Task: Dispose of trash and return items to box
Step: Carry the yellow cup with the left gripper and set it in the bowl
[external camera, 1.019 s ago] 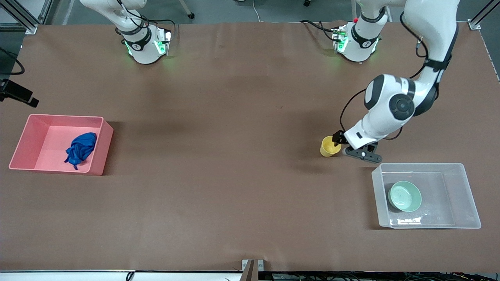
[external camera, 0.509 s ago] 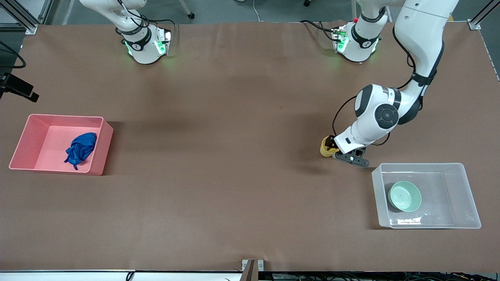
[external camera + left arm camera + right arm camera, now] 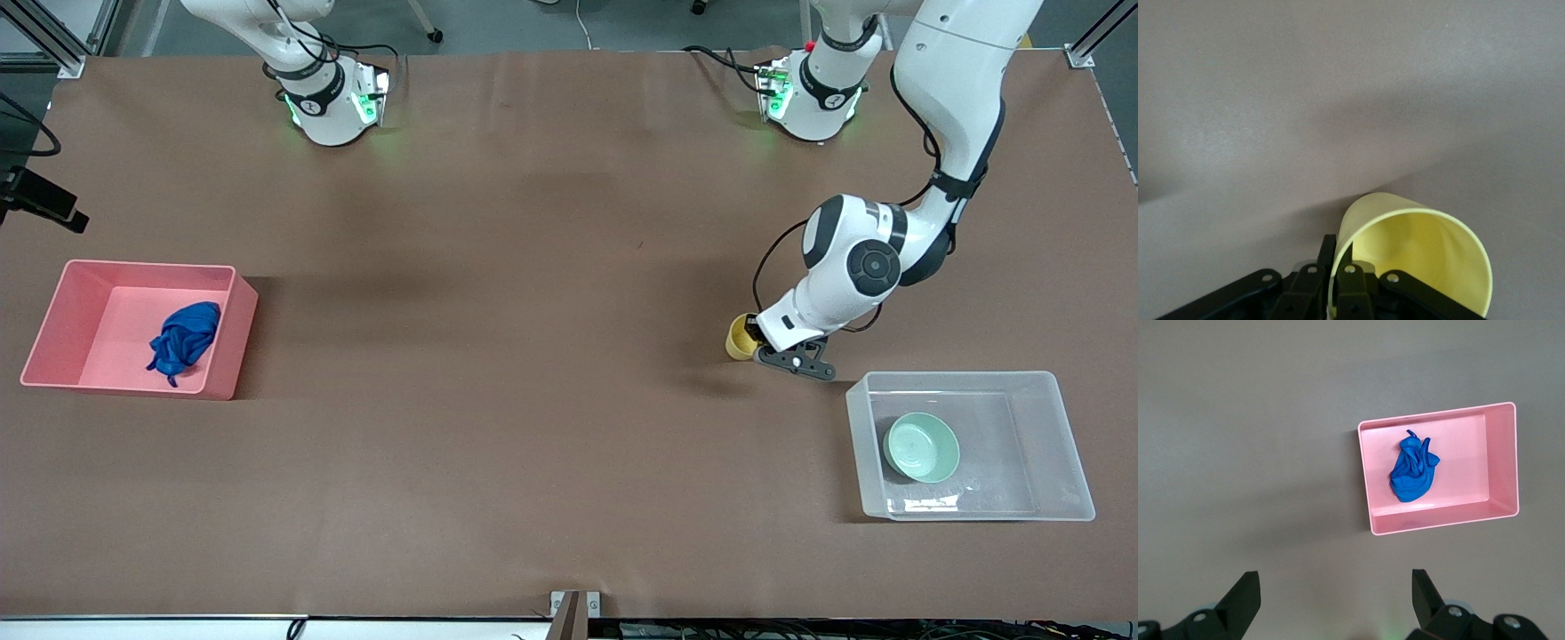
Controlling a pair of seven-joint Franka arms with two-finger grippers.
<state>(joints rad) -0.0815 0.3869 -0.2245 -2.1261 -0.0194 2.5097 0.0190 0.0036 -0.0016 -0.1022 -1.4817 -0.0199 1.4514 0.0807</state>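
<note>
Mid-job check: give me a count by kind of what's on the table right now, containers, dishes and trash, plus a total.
Containers: 2, the pink bin and the clear box.
Dishes: 2, the yellow cup at the left gripper and the green bowl in the clear box.
Trash: 1, the blue cloth in the pink bin.
Total: 5.

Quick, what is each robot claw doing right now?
Left gripper: closed on the yellow cup's rim.
Right gripper: open, holding nothing, high above the table.
</note>
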